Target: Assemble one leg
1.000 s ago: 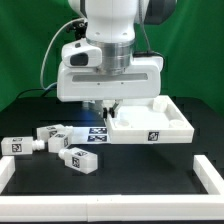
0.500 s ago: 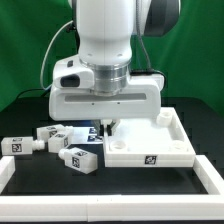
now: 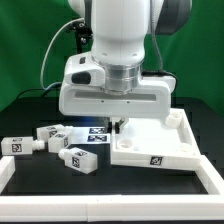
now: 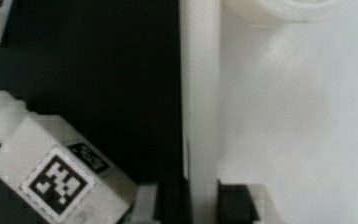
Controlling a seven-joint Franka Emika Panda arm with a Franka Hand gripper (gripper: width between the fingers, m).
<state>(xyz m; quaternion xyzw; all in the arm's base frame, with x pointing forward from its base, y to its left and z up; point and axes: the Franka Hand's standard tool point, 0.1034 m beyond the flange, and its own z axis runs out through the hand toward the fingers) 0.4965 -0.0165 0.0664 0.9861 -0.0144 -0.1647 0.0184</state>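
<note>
Hand (image 3: 114, 127) pinches the tray (image 3: 185, 153) rim wall, a finger each side. Nearest leg (image 3: 78, 158) lies loose, not held, on the bench (image 3: 40, 172), exterior view's left of the tray. Looks light, rigid, smooth — you'd grip across its flat sides, mid-length.

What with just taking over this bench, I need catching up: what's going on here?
The robot arm's gripper is shut on the rim of the large white tray piece. In the wrist view its fingers sit either side of that wall. The small tagged legs lie loose on the table at the exterior view's left, none held.
</note>
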